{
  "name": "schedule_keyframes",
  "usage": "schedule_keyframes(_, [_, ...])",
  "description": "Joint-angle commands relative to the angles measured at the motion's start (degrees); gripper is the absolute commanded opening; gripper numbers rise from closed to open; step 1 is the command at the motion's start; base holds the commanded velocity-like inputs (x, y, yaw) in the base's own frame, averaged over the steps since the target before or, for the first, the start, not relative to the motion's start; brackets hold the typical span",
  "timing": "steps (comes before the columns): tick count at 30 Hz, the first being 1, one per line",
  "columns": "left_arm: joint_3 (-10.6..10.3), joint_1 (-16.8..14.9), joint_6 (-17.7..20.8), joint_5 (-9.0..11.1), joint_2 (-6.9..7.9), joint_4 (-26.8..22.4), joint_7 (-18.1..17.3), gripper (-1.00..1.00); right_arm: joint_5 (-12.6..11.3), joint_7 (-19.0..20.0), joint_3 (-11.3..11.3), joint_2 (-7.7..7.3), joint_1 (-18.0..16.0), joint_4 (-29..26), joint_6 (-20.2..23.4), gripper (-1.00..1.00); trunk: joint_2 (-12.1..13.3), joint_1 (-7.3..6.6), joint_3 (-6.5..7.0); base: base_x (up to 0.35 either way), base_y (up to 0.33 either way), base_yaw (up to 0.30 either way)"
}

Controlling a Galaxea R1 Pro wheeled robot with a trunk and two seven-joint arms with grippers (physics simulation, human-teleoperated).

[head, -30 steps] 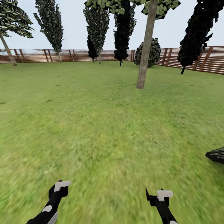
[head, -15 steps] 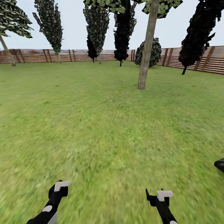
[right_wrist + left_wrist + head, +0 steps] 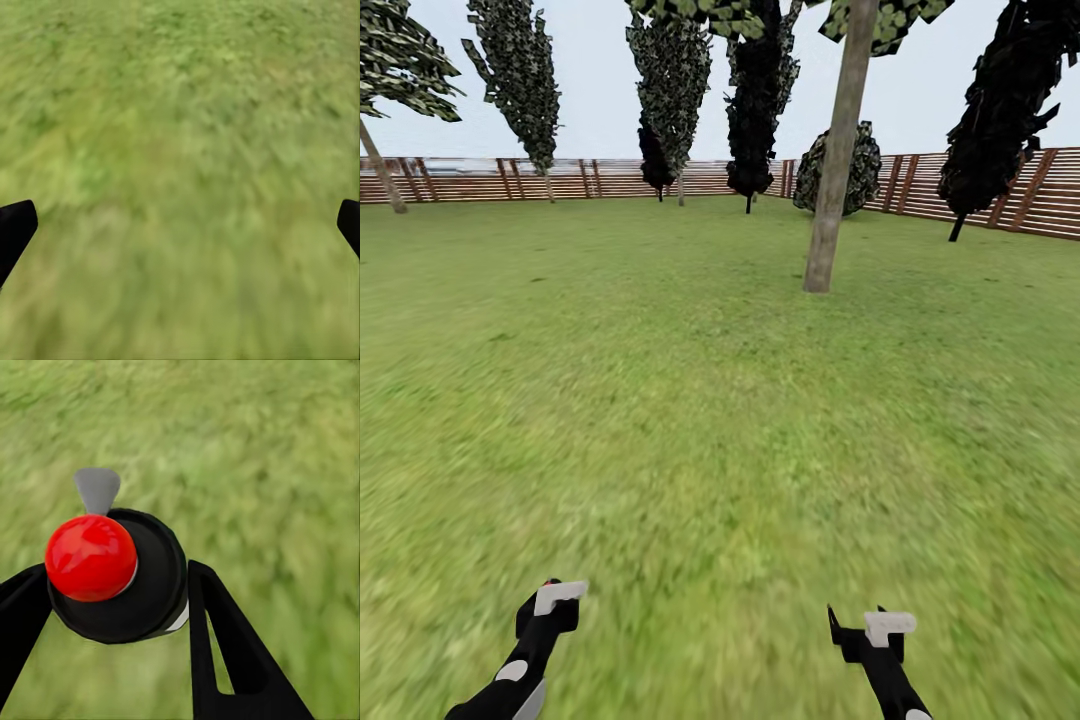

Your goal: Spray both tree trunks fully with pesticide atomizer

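The left gripper [image 3: 112,600] is gripping the pesticide atomizer [image 3: 131,585]: its black fingers [image 3: 225,652] are pressing against both sides of the black cylindrical body, and the red top [image 3: 91,557] is facing the wrist camera. A small grey tab [image 3: 97,489] is projecting from behind the bottle. In the head view the left gripper [image 3: 548,608] is sitting low at the left of the frame over the lawn [image 3: 690,430], with a speck of red showing at its tip.

The right gripper [image 3: 865,635] is sitting low at the right of the head view, also over grass. In the right wrist view its black fingertips [image 3: 15,229] are standing wide apart at opposite edges of the frame, released and carrying nothing, with blurred grass between them.

Ahead and slightly right, a tree trunk [image 3: 838,150] is rising from the lawn, leaning slightly, mottled grey-brown, with blocky green leaves [image 3: 890,20] at the top. A second trunk [image 3: 380,170] is leaning at the far left, near the fence. A brown slatted wooden fence [image 3: 600,178] is closing off the far side of the garden. Narrow dark columnar trees [image 3: 760,90] are standing in front of the fence.
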Motion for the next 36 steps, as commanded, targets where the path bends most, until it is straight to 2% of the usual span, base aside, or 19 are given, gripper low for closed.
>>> schedule_keyframes(1, [0.0, 0.0, 0.0, 0.0, 0.0, 0.0, 0.0, -1.0, 0.0, 0.0, 0.0, 0.0, 0.0, 0.0, 0.0, 1.0, 0.0, 0.0, 0.0, 0.338, 0.0, 0.0])
schedule_keyframes(21, [0.0, 0.0, 0.0, 0.0, 0.0, 0.0, 0.0, -1.0, 0.0, 0.0, 0.0, 0.01, 0.0, 0.0, 0.0, 1.0, 0.0, 0.0, 0.0, 0.338, 0.0, -0.003])
schedule_keyframes(36, [0.0, 0.0, 0.1, 0.1, 0.08, 0.0, 0.0, -1.0, 0.0, 0.0, 0.0, 0.0, 0.0, 0.0, 0.1, 1.0, 0.0, 0.0, 0.0, 0.338, 0.0, -0.208])
